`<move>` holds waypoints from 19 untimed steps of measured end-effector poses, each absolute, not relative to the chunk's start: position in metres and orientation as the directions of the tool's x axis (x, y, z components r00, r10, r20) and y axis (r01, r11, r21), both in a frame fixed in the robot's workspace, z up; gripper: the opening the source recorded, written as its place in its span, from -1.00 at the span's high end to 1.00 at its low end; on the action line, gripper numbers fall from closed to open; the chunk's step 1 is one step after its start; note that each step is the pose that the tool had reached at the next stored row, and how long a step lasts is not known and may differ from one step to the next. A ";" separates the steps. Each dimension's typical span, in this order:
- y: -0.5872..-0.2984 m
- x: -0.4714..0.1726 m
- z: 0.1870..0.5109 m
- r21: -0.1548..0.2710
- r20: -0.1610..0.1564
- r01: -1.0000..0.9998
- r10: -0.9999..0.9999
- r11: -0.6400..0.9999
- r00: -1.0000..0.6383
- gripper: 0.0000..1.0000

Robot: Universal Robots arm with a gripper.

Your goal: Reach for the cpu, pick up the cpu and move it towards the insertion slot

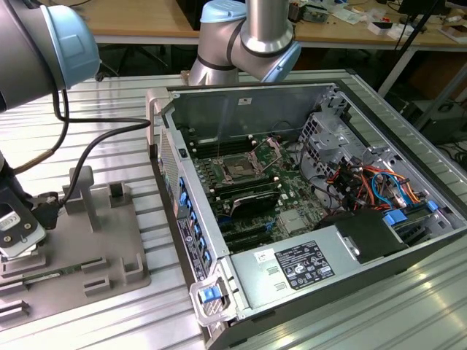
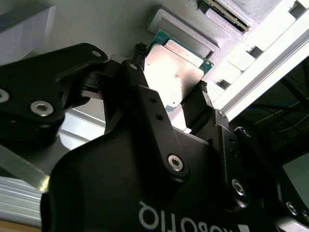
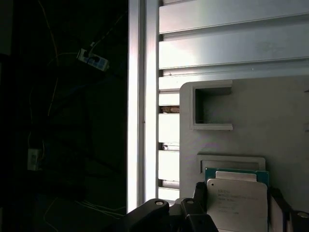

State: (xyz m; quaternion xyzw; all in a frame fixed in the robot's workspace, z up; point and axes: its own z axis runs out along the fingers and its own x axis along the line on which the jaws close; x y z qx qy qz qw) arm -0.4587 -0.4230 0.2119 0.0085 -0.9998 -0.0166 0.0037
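1. table (image 1: 109, 98): ribbed metal, carries the case and the tray.
2. case (image 1: 248, 102): open, on the exterior view's right, motherboard exposed.
3. arm (image 1: 263, 33): base behind the case, far links at the exterior view's left.
4. tray (image 1: 109, 240): grey, just beside the case.
5. tool (image 2: 170, 72): low over the tray, black fingers (image 2: 203, 96) pinching the cpu at two opposite edges.
6. slot (image 1: 239, 169): on the motherboard, dark centre, well apart from the tool.
7. cpu (image 3: 236, 205): silvery top, green rim, between the fingers, at a tray recess.
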 end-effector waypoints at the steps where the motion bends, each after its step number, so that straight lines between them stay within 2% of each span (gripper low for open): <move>1: -0.423 -0.459 0.212 0.033 0.007 -0.017 -0.017 0.999 -1.000 -0.09; 19: -0.423 -0.459 0.216 0.033 0.007 -0.017 -0.017 0.999 -1.000 -0.09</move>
